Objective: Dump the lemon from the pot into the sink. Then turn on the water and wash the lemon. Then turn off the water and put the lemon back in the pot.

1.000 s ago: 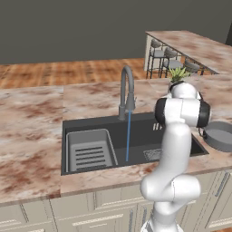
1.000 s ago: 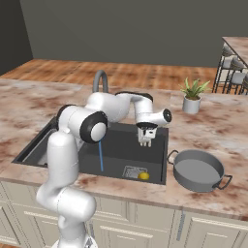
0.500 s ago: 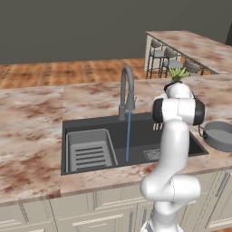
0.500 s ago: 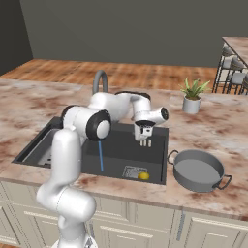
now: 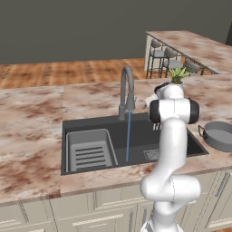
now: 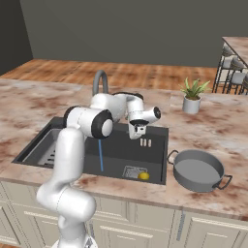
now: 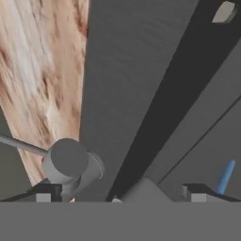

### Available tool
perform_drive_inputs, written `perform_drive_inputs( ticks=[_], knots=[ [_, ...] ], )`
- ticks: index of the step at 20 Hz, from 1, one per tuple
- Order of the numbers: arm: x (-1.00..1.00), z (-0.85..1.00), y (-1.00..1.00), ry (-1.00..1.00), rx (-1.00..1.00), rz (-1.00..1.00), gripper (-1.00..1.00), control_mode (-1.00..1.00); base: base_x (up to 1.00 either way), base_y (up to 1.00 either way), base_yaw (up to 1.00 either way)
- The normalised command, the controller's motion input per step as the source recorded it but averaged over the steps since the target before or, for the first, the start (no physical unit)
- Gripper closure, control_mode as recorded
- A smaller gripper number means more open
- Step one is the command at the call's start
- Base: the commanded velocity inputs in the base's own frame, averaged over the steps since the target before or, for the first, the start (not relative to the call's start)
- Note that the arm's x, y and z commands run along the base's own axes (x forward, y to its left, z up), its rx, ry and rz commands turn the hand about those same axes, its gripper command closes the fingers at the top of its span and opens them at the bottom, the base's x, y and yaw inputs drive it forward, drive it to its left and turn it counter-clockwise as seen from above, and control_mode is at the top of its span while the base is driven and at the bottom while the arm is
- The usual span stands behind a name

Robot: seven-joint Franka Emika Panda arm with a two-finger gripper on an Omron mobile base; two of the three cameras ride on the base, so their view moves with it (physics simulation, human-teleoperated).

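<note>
While water [image 6: 100,155] runs, lemon [image 6: 143,176] in sink [image 6: 116,157].

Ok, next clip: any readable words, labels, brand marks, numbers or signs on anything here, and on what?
None. The pot, the sink, the faucet, the lemon and the plant's white pot carry no lettering that I can see.

We see the lemon [image 6: 144,176] in the sink [image 6: 116,154], on its floor near the front wall, right of the water [image 6: 100,156]. The pot [image 6: 197,170] sits on the counter [image 6: 213,131] right of the sink, the plant [image 6: 192,96] behind it.
</note>
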Motion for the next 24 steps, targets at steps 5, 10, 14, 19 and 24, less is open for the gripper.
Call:
perform_drive_inputs(
  ticks=[5, 10, 14, 19, 24],
  knots=[
    [0.34, -0.15, 0.03, 0.0, 0.0, 0.02, -1.0, -1.0, 0.0, 0.0, 0.0],
    [0.27, -0.13, 0.0, 0.0, 0.01, 0.0, -1.0, -1.0, 0.0, 0.0, 0.0],
    [0.15, -0.08, 0.11, -0.01, 0.0, 0.0, -1.0, -1.0, 0.0, 0.0, 0.0],
    [0.11, -0.06, 0.26, 0.0, 0.0, 0.0, -1.0, -1.0, 0.0, 0.0, 0.0],
    [0.0, -0.03, 0.24, -0.01, 0.0, 0.0, -1.0, -1.0, 0.0, 0.0, 0.0]
  ],
)
